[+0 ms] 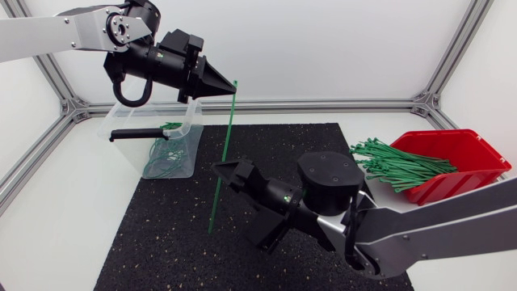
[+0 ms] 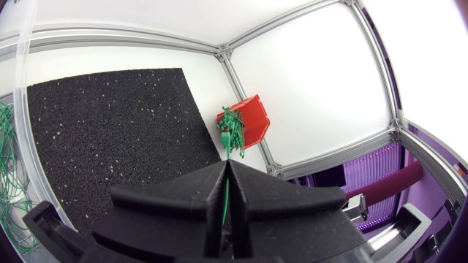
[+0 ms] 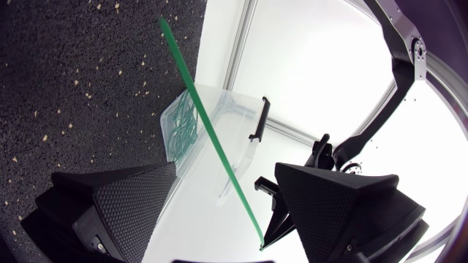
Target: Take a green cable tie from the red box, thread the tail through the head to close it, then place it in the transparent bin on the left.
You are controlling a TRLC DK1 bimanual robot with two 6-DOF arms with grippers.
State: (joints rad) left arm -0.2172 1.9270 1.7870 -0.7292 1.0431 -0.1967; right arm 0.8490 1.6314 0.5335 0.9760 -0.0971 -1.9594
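Head view: cable tie upright over mat

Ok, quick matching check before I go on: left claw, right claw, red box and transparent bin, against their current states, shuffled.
1 left claw
2 right claw
3 red box
4 transparent bin

a shut on the upright green cable tie
b looped ties inside
c open, that tie passing through its gap
d loose ties heaped in it

Pairs: 1-a, 2-c, 3-d, 4-b
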